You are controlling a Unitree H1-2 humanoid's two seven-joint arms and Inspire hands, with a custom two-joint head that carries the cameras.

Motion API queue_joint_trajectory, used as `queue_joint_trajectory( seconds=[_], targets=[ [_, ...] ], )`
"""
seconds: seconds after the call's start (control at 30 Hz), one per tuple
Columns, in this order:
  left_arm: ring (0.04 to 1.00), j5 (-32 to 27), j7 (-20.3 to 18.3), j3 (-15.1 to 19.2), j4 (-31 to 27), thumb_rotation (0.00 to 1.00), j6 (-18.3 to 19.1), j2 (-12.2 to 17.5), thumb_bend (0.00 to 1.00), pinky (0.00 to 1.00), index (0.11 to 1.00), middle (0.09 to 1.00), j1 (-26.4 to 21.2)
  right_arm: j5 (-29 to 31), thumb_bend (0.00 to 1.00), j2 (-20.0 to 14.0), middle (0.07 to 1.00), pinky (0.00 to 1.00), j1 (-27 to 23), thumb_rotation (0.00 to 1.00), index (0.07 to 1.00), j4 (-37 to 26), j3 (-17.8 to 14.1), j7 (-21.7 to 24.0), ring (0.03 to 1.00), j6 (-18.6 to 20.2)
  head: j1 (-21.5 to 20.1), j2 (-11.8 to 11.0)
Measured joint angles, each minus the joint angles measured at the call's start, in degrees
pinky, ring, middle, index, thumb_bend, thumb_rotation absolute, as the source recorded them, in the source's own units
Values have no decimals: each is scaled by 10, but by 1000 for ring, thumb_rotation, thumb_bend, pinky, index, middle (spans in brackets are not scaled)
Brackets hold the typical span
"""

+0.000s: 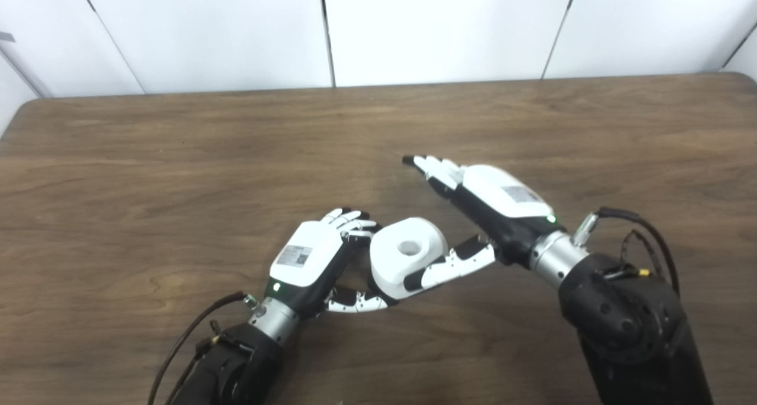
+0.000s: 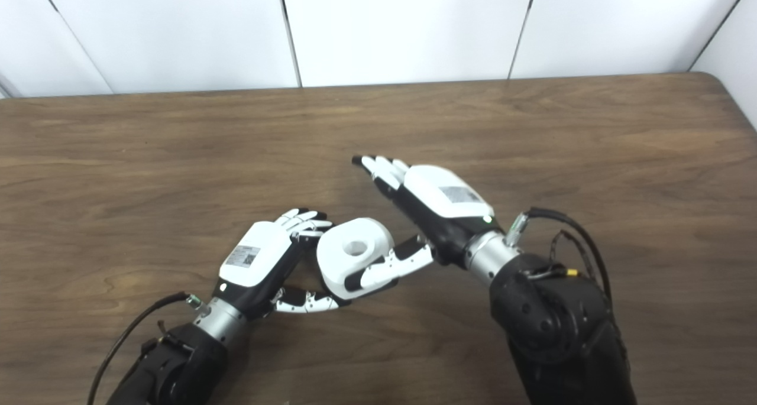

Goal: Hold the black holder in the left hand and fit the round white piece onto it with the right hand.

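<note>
Left eye view: left hand [image 1: 313, 257] clasps the round white piece [image 1: 408, 257]; beside that piece, right hand [image 1: 491, 207] is spread, its thumb touching it.

Brown wooden table [image 1: 177, 156] — bare grain

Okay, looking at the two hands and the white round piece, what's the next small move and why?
Probably draw the right hand away. Its fingers are spread open above the table; only its thumb lies across the round white piece, which the left hand is gripping. I cannot make out the black holder.
</note>
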Motion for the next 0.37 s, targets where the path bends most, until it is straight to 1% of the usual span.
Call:
queue_joint_trajectory(
  seconds=[0.27, 0.37],
  targets=[
    [865, -8, 7, 6, 8, 56, -10, 0, 524, 923, 486, 773, -1, -1, 1000, 5, 1000, 1000, -47, 576, 1000, -26, -33, 25, 1000, 11, 0, -2],
    [861, -8, 7, 6, 9, 55, -12, 0, 524, 920, 486, 769, -2, 5, 1000, 12, 1000, 1000, -52, 585, 1000, -30, -45, 36, 1000, 13, 2, -2]
  ],
)
